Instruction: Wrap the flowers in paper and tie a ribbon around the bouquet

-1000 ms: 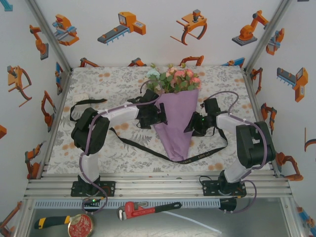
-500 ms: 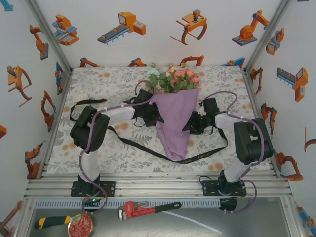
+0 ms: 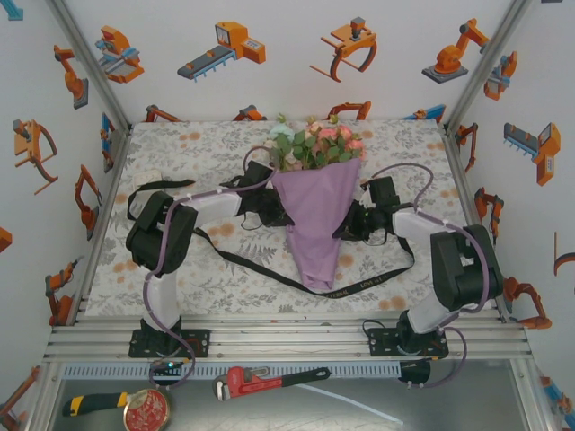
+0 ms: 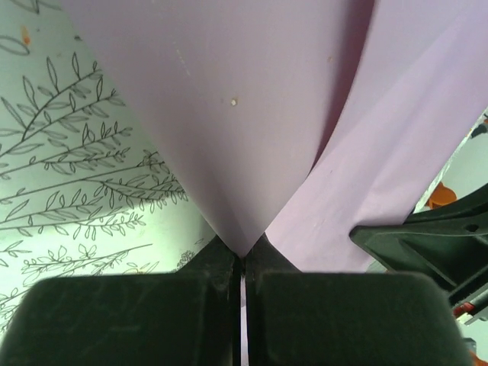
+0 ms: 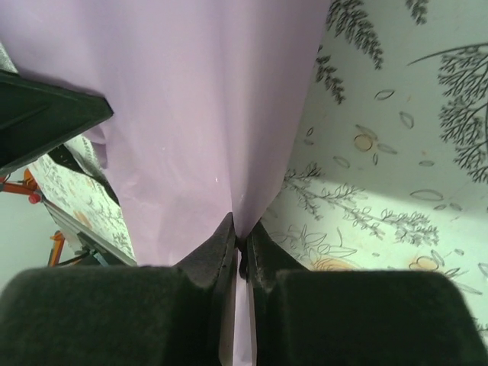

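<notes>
One black ribbon crosses the tabletop under the cone's tip. The left tool and the right tool each pinch closed on a side of the single lilac paper. Beyond them, the flowers show perhaps eight blooms.

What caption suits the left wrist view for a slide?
Left gripper pinching a fold of thin lilac-purple paper over a floral-printed table cover.
</notes>
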Controlling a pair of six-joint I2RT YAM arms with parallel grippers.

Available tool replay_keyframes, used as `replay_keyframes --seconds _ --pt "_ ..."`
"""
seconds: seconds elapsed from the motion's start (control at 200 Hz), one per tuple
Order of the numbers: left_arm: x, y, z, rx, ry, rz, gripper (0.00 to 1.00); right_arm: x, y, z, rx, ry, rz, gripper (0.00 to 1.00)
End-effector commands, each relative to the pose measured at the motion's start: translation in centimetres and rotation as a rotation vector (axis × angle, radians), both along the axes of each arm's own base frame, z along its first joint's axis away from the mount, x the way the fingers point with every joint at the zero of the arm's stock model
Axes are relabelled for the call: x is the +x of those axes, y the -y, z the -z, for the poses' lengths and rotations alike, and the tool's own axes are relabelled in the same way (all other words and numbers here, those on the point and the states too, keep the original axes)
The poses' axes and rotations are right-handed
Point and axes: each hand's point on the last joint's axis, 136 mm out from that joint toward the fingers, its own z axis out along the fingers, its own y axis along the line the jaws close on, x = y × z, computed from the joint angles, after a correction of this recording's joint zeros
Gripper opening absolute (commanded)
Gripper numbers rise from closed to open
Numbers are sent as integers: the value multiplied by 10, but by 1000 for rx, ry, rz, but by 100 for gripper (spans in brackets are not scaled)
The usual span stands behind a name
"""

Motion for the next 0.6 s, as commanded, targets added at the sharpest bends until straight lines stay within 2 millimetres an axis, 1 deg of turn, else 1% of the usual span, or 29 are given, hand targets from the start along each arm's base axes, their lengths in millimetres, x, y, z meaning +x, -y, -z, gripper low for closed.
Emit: replay_keyframes --seconds 0.0,0.125,0.18,0.3,0.396,0.441,0.526,0.566,0.596 --pt "-20 2 -23 -62 -23 24 0 -27 -9 -2 7 -34 -57 12" --pt "-40 -7 -25 -47 -45 33 0 -51 -15 -1 -12 -55 -96 11" --pt "-46 -11 -28 -45 -42 30 0 -58 -17 -2 -21 -48 -109 11" --pt "-52 -12 -28 -34 -39 38 0 -64 -12 -2 -40 -30 -101 11" --pt "-57 -8 -25 -32 -56 61 1 -70 -10 2 -47 -50 -97 11" --pt "-59 -8 -22 -12 -55 71 3 -73 -9 6 -51 -56 -97 14" --pt "-59 -11 -8 25 -64 78 8 -75 -7 13 -61 -61 -100 20" --pt "-56 -11 -4 27 -64 78 12 -75 -6 14 -71 -67 -101 26" --pt "-53 -9 -5 24 -58 79 16 -74 -5 13 -83 -72 -98 33"
